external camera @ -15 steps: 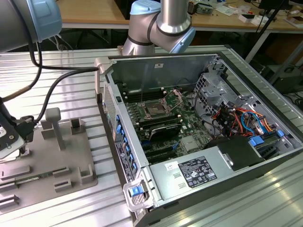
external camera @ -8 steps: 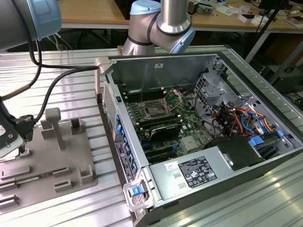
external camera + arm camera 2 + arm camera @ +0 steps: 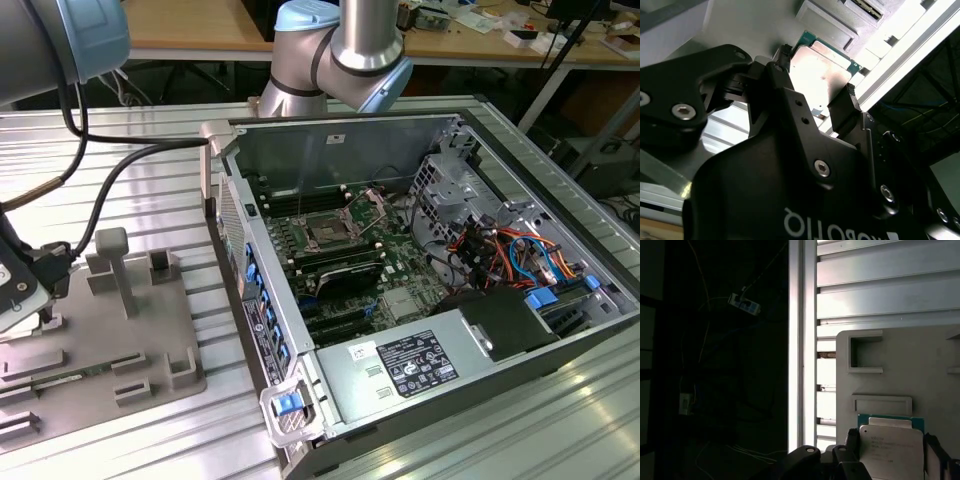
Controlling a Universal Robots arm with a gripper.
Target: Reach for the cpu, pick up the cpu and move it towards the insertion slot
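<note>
We see the black two-fingered gripper closed around the cpu, a small flat square chip with a silvery-white metal top and a thin green rim. In both wrist views its dark fingers sit against two opposite edges of the chip, one on each side, with no gap that we can make out. Whether the chip is lifted clear of the surface below we cannot tell from these angles.

Under the chip lies the pale grey plastic tray with its rectangular recesses and raised blocks. The tray rests on the ribbed aluminium table. In the first wrist view the tray's edge runs close to the table's bright outer rail, and past that rail there is only dark floor with loose cables.

In the exterior view the gripper hangs at the far left, over the tray. The insertion slot – a square socket with a dark centre, a silver metal frame and a thin wire lever – lies well apart from it, down inside the open grey metal computer case. The case's perforated side wall stands between tray and socket. Long black memory slots lie just beside the socket, and a metal drive cage with orange and blue cables crowds the exterior view's right. Above the socket the case is open.
</note>
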